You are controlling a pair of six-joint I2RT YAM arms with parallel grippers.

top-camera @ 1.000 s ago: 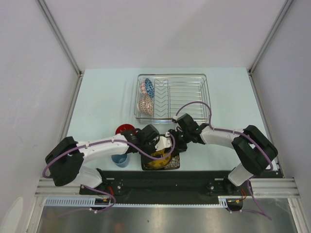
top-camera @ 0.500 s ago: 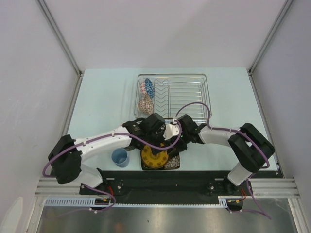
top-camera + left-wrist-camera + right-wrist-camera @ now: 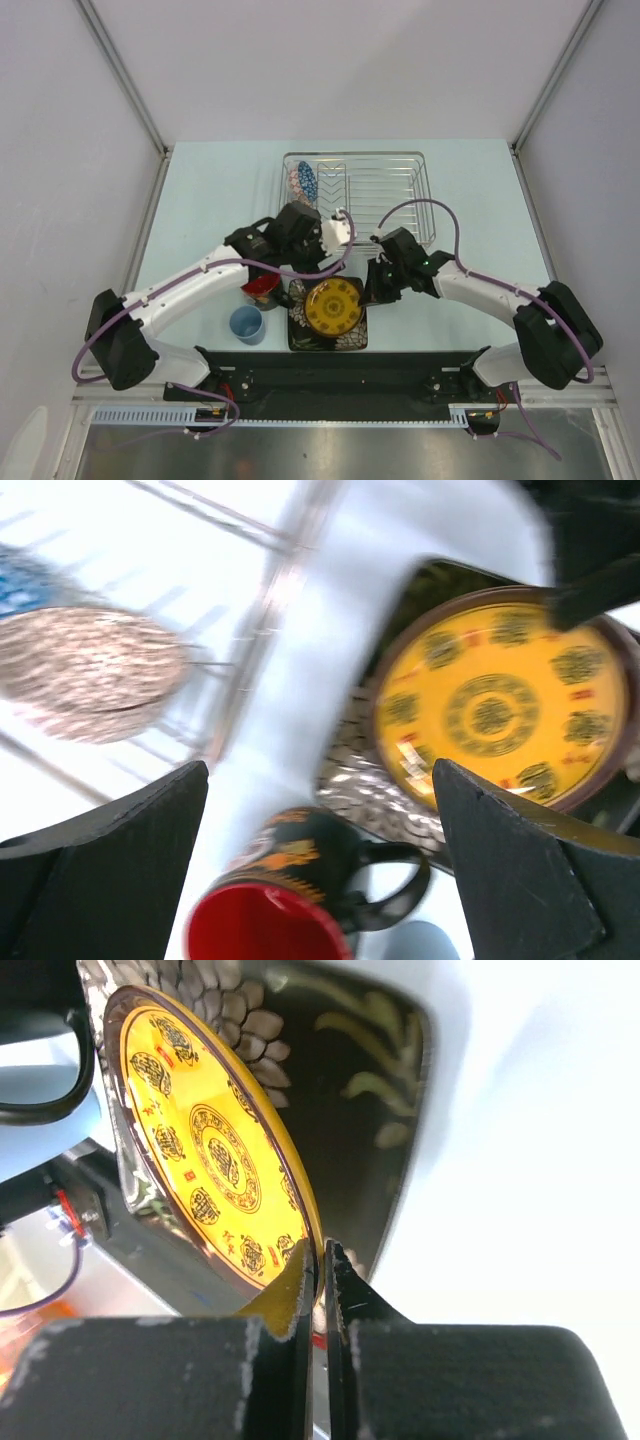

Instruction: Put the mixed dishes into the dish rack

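My right tool (image 3: 322, 1253) is clamped on the rim of the yellow plate (image 3: 215, 1160), over the dark square plate (image 3: 360, 1100). My left tool (image 3: 318, 780) hangs with its fingers wide apart.

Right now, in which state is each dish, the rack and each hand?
left hand: open, holding nothing.
right hand: shut on the yellow plate's rim.
yellow plate: tilted over the dark square plate.
dark square plate: flat on the table.
black mug: upright on the table.
blue cup: upright on the table.
pinkish bowl: on edge in the dish rack.
blue bowl: on edge beside it.
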